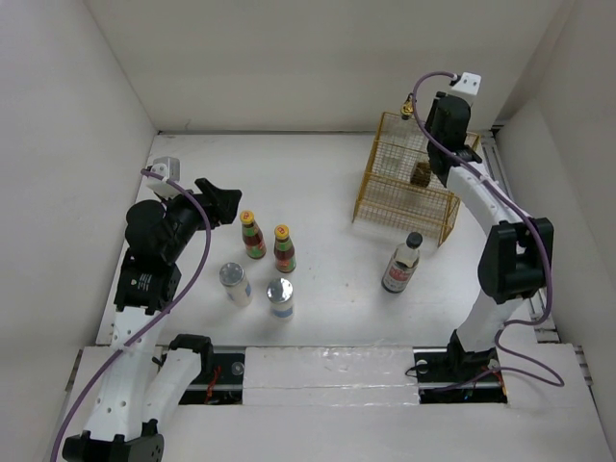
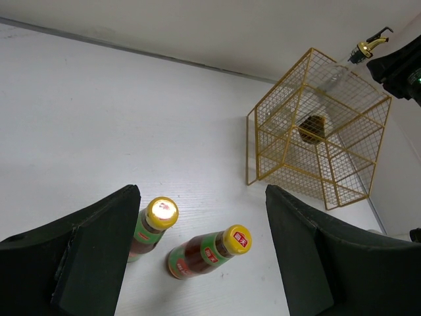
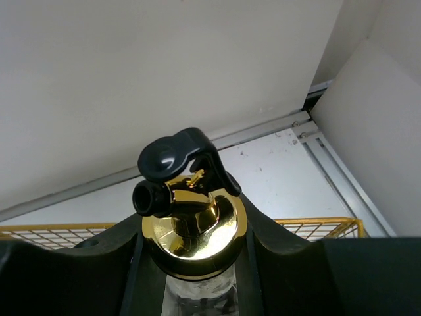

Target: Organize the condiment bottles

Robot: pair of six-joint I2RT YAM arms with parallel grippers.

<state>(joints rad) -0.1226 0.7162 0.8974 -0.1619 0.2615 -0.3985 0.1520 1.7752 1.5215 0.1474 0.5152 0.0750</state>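
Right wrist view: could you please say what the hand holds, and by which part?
The right hand grips a glass cruet by its neck, under the gold spout.

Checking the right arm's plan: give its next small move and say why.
Probably ease the cruet straight down in the yellow basket. The right gripper is shut on its neck, the gold spout stands above the basket's top, and I cannot tell whether its base rests on anything yet.

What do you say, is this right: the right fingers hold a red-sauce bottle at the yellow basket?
No, the bottle is wrong: the right fingers hold a clear cruet with a gold spout at the yellow basket; the right wrist view shows it.
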